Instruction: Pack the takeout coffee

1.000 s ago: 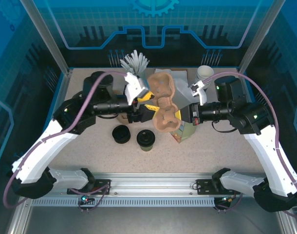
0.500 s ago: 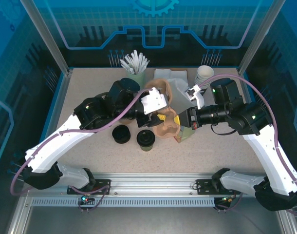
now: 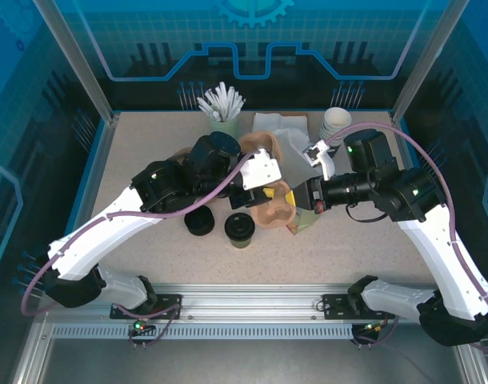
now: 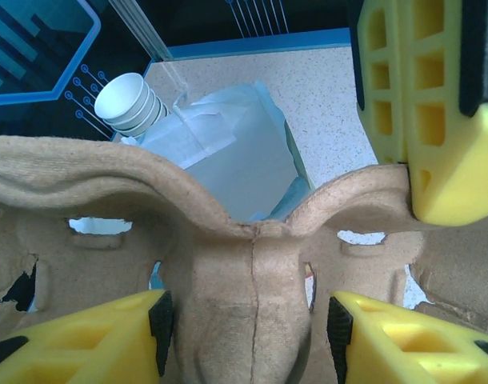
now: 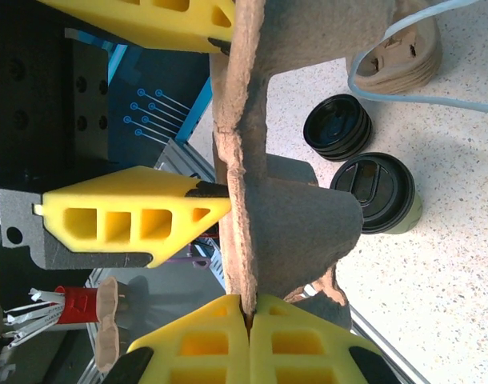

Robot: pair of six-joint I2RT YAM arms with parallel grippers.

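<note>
The takeout coffee (image 3: 239,228), a short greenish cup with a black lid, stands on the table in front of both grippers and shows in the right wrist view (image 5: 378,194) too. A brown pulp cup carrier (image 3: 274,206) hangs between the grippers above the table. My right gripper (image 5: 248,308) is shut on the carrier's edge (image 5: 242,240); from above it (image 3: 298,200) sits at the carrier's right side. My left gripper (image 4: 248,332) is open, its pads (image 4: 160,328) straddling the carrier's middle ridge (image 4: 252,296) with a gap on each side; from above it (image 3: 258,190) is over the carrier's left part.
A loose black lid (image 3: 200,220) lies left of the coffee. A cup of white straws (image 3: 222,106), a white bag (image 3: 281,125) and a stack of lidless cups (image 3: 336,120) stand along the back. A paper package (image 3: 305,221) lies under the right gripper.
The left arm has lowered its gripper and turned it. The carrier has stayed at about the same height. The right arm barely moved.
</note>
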